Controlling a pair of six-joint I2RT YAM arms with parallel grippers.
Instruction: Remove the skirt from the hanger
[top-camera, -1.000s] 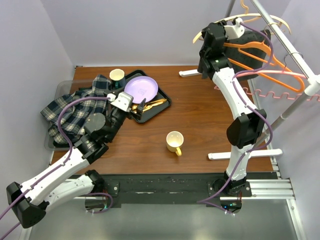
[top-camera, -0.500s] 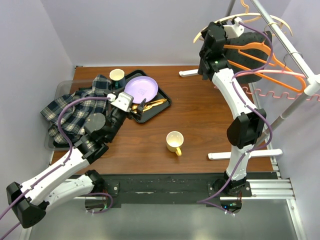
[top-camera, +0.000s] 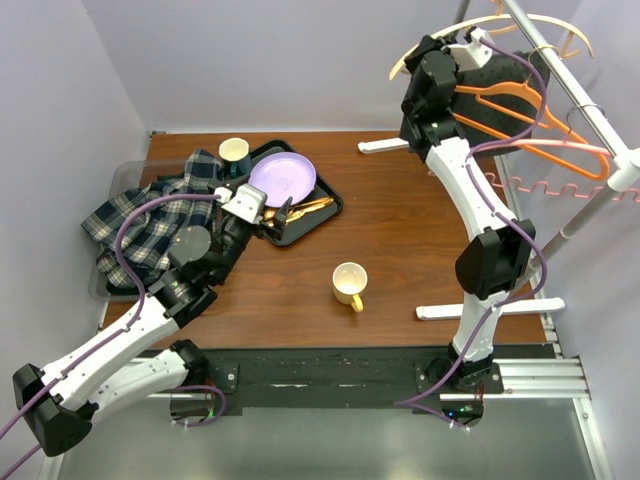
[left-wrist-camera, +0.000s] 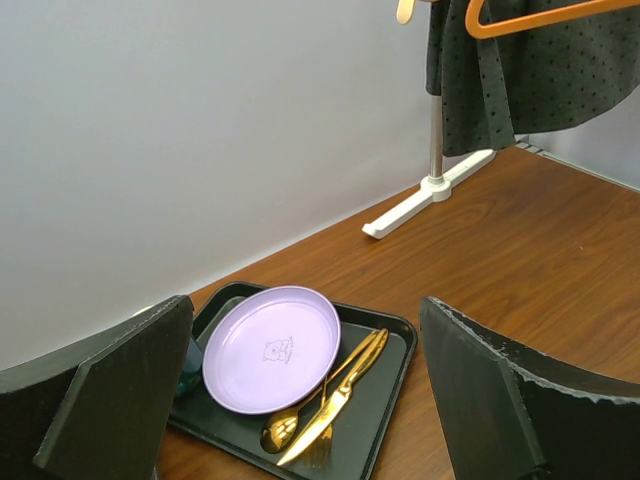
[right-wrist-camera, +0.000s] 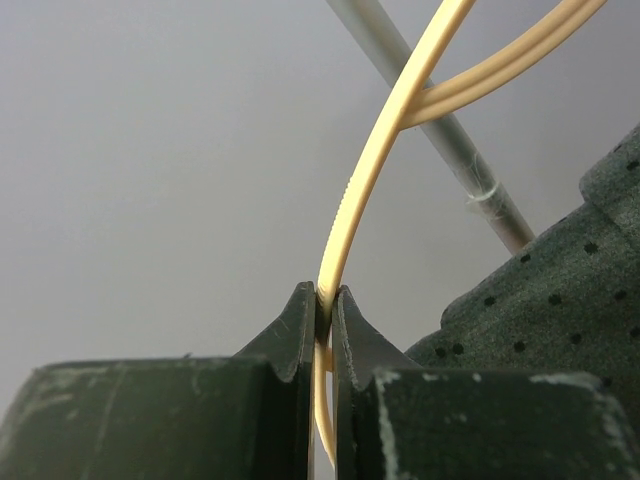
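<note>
Right tool clamped shut on cream hanger; skirt hangs just to its right; left tool spread wide, empty, well apart.

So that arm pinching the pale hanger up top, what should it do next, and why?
Probably lift the pale hanger clear of the rail: the right gripper is shut on it, it crosses the rail, and the dotted skirt hangs right beside, not yet off.

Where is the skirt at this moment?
Top view, far right: the dark dotted skirt hangs at the rack behind the orange hanger, beside the right gripper clamping the cream hanger.
</note>
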